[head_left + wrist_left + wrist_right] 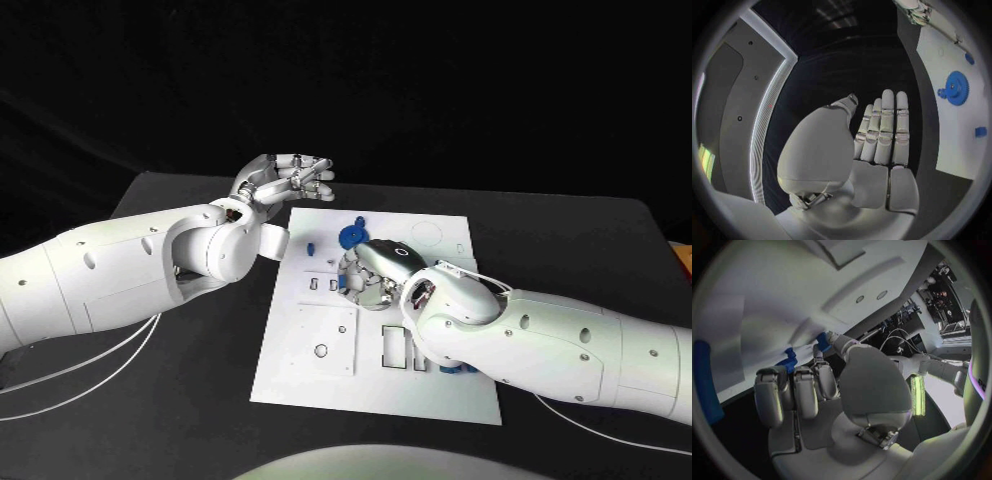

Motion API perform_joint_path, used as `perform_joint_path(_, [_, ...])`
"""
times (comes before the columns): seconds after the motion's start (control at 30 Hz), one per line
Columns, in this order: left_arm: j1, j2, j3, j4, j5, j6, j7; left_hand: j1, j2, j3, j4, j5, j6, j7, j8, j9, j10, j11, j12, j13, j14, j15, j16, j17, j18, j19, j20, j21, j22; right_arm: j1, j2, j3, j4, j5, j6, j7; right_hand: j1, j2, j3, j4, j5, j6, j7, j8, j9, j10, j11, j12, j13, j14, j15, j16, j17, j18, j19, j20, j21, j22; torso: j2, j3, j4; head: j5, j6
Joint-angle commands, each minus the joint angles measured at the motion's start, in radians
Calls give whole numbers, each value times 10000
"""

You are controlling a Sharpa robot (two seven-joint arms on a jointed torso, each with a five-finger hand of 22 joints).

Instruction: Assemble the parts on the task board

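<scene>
Two white arms are seen over one black table (173, 400), with one white board (433, 400) laid flat in the middle of it. Blue parts on the board can be counted only roughly: one gear (351, 236) near the far end, a small peg (310, 248) just left of it, and a blue bit (459, 370) at the right arm's near edge. More could be hidden under the right arm, can't tell.

The left hand (286, 181) is held up off the far-left corner of the board, fingers straight and pressed side by side, nothing in it. The right hand (378, 270) is laid down over the middle of the board, fingers curled toward it.

The background behind the table is plain black cloth.

Now the handy part. In the left wrist view the left hand (879, 145) is shown flat and empty, and the gear (955, 88) is seen with a small knob beside it, plus two more small blue pieces on the board (954, 145) that the head view barely gives. In the right wrist view the right hand (811, 390) is shown with its fingertips (824, 342) touching small blue parts (789, 361) against the board (767, 300); whether anything is actually pinched can't be told. A long blue strip (704, 380) is also seen at that view's edge.
</scene>
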State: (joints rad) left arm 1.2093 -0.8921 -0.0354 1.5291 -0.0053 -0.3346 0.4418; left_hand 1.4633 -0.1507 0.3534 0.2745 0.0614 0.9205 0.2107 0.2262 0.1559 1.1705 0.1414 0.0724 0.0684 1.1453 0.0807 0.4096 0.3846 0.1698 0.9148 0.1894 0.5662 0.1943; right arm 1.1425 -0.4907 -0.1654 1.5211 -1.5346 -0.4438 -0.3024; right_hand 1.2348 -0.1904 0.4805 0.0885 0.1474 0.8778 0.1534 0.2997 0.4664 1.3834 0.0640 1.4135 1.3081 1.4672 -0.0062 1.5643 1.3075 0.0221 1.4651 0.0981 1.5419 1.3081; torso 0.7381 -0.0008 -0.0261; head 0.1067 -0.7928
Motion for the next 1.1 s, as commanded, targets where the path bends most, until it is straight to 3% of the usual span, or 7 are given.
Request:
perform_joint_path(0.03, [3,10,6,12,28,172,45,-29,-47,60,-22,-48,51,44,-47,13,-39,24,-37,15,-75,1,52,15,111,-47,6,44,16,-10,2,-3,4,-139,4,40,-49,-146,-169,51,55,-187,52,-140,-72,-19,117,-64,341,950,101,-70,2267,-107,761,107,-33,2327,0,0,-1,-4,0])
perform_joint_path(0.3, [2,4,5,3,28,187,21,-53,-69,104,-27,-49,59,43,-52,20,-31,23,-39,15,-101,1,73,79,113,-76,11,73,27,-10,-12,-3,38,-136,-270,170,-230,-396,-879,378,-151,-631,200,-559,-257,-137,268,-140,256,933,241,-93,2206,-97,736,253,-67,2307,0,0,3,-25,6])
perform_joint_path(0.57, [0,-1,3,-24,13,175,-10,-53,-69,104,-27,-49,59,43,-52,20,-31,23,-39,15,-101,1,73,79,113,-76,11,73,27,-10,-178,0,287,-138,-818,279,-167,-379,-1284,557,-235,-732,251,-708,-309,-179,316,-163,231,928,285,-99,2187,-92,726,298,-82,2298,-9,-1,-3,-20,8])
perform_joint_path(0.7, [-2,-11,2,-91,-305,235,-337,-68,-88,106,-27,-52,60,44,-55,21,-26,22,-37,16,-90,-2,90,101,115,-77,11,87,32,39,-477,59,646,90,-1308,604,52,-251,-1453,631,42,-695,258,-762,-324,-166,321,-149,251,913,295,-122,2127,-75,682,315,-135,2256,-36,-2,-22,-40,46])
perform_joint_path(0.83, [0,-6,3,-270,-1398,581,-1169,-807,-81,-196,165,-64,98,-113,-52,44,728,-157,410,247,153,-130,380,343,130,-1,-21,191,69,340,-893,121,936,1339,-1189,1543,329,-49,-1418,617,163,-632,255,-778,-328,-191,316,-166,234,895,292,-149,2059,-34,578,316,-258,2155,-61,12,8,-122,107])
perform_joint_path(0.93, [6,-24,5,-378,-2230,761,-1926,-1172,-6,-449,147,-57,266,-204,37,112,834,-263,580,384,416,-245,805,655,139,185,-112,372,144,698,-1410,152,1171,2768,-612,2349,508,79,-1366,592,337,-517,241,-748,-316,-207,305,-173,233,886,282,-163,2024,-3,499,310,-351,2080,-116,20,16,-98,86])
perform_joint_path(1.1, [42,-90,12,-453,-3632,1363,-3318,-1546,7,-1031,146,-44,530,-540,335,357,1418,-637,1620,1142,1341,-663,3012,2023,136,1010,-542,1498,723,1238,-2412,171,1595,4915,268,2966,530,175,-1349,636,450,-467,241,-741,-315,-235,302,-192,213,879,278,-175,1995,13,456,305,-404,2039,-224,32,-21,-62,33])
